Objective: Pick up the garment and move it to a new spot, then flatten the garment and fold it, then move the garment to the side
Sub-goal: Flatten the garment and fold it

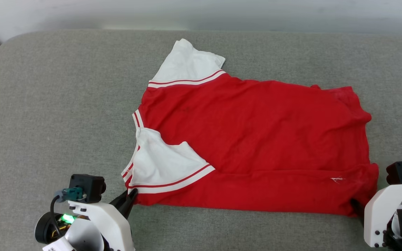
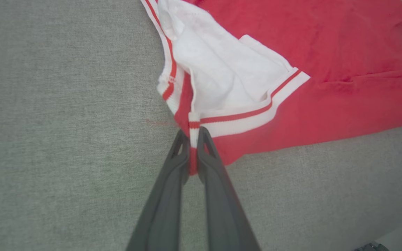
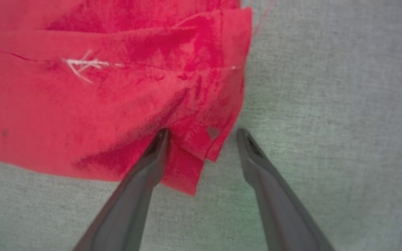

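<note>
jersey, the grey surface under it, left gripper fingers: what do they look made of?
garment: soft matte knit fabric, cotton or polyester unclear; it creases and bunches, loose white thread near the hem.
grey surface: matte woven upholstery cloth, fine flecked weave, rounded padded-looking edge.
left gripper's fingers: dark grey, smooth, dull; likely moulded plastic or rubber.

Grey cushion (image 1: pixel 58 104): bare stretch at left and along near edge; garment (image 1: pixel 257 139) lies flat across centre-right.
</note>
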Tool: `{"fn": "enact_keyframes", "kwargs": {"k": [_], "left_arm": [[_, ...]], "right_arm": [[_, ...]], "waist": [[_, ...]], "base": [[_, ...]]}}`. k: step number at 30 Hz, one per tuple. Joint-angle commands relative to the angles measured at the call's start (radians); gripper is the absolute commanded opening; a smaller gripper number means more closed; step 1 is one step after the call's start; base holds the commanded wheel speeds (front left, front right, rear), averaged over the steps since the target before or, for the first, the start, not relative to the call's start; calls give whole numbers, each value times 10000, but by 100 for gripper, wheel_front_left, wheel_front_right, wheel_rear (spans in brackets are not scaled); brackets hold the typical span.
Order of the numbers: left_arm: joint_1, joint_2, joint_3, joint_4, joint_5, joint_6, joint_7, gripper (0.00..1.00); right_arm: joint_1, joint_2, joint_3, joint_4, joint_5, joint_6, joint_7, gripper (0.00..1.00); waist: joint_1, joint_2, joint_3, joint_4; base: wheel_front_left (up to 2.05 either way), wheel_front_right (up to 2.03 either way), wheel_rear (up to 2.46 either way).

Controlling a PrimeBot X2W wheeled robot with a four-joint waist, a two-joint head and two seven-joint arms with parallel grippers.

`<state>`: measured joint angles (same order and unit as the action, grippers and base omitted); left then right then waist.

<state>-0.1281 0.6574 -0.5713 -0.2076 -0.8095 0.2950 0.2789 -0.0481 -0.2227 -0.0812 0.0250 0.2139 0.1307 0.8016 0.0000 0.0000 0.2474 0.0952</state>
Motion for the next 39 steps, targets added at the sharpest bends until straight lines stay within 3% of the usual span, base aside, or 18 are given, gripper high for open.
{"fn": "enact_keyframes", "kwargs": {"k": [1, 2, 3, 4, 6, 12, 21, 30, 39], "left_arm": [[-73, 17, -17, -73, 23, -14, 39, 0], [-66, 17, -27, -78, 4, -30, 41, 0], [-55, 17, -43, -64, -10, -40, 52, 0], [-37, 19, -55, -43, -31, -50, 56, 0], [-8, 25, -79, 43, -67, -88, 80, 0], [189, 97, -151, 409, -149, -187, 85, 0], [802, 220, -334, 738, -299, -202, 129, 0], [1926, 319, -540, 804, -652, -242, -6, 0], [1883, 11, -752, 1530, -808, -653, -174, 0]], "right_arm": [[-26, 87, 303, 414, 44, 2, 79, 100], [0, 43, 384, 563, -4, 3, 76, 100], [25, 19, 482, 729, -26, 5, 89, 78], [49, 16, 594, 899, 0, 14, 137, 38], [112, -41, 786, 1170, 118, 14, 198, 0], [17, -448, 521, 1180, 222, -8, -120, 0], [654, -766, 31, 166, 246, -8, -241, 0], [2380, -265, -761, -1005, 265, -8, 219, 0], [2935, 171, -965, -799, 277, -8, 279, 0]], "waist": [[0, 0, 120, 103], [0, 0, 151, 124], [0, 0, 175, 145], [0, 0, 193, 165], [0, 0, 204, 204], [0, 0, -131, 184], [0, 0, -1008, 54], [0, 0, -1574, -89], [0, 0, -1573, -186]], "base": [[0, 0, 0], [0, 0, 0], [0, 0, 0], [0, 0, 0], [0, 0, 0], [0, 0, 0], [0, 0, 0], [0, 0, 0], [0, 0, 0]]}}
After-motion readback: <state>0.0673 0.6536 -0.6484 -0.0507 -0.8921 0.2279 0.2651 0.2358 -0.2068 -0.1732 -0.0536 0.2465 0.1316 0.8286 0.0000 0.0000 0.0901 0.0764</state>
